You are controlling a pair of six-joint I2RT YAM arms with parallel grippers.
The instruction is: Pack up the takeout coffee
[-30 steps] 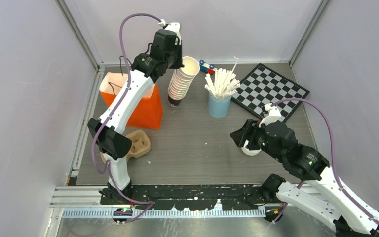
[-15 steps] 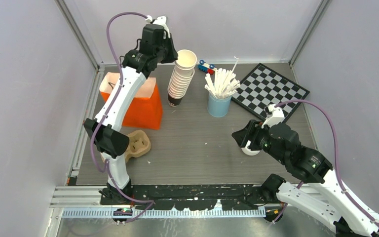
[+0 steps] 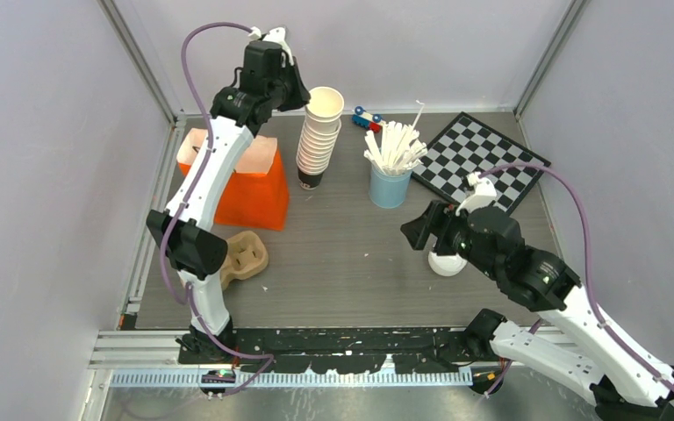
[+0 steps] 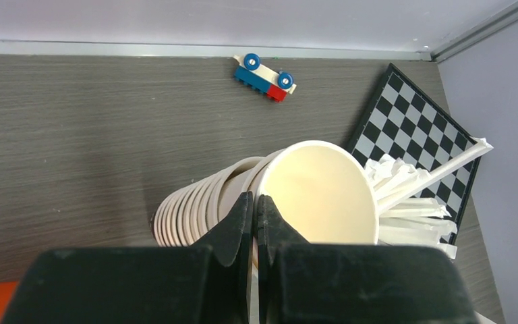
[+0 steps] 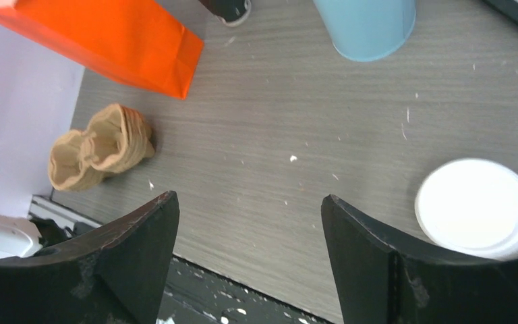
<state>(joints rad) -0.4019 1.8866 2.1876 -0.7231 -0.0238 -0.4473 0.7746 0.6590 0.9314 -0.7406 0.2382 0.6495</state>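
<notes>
- We see the left arm [image 3: 206, 175] stretched up from its base to the far left of the table [image 3: 351, 254], its elbow near the front and its wrist high over the back edge.
- The left claw [image 4: 253, 202] is clenched, fingers pinching the top cup of the stack [image 4: 243, 202] by the rim.
- The stack leans, with the bag [image 3: 246, 189] on its left and the blue cup [image 3: 390, 186] on its right.
- The right arm [image 3: 579, 320] runs in from the front right corner, bent low, with its wrist pointing left across the table.
- The right claw [image 5: 248, 202] is released, fingers spread wide over bare table and gripping nothing.
- A short stack of white lids lies on the table, just outside the claw's right finger [image 5: 357, 236] and not between the fingers.
- From above, the lids sit partly under the right wrist, near the chessboard [image 3: 478, 158].
- We find no lidded coffee.
</notes>
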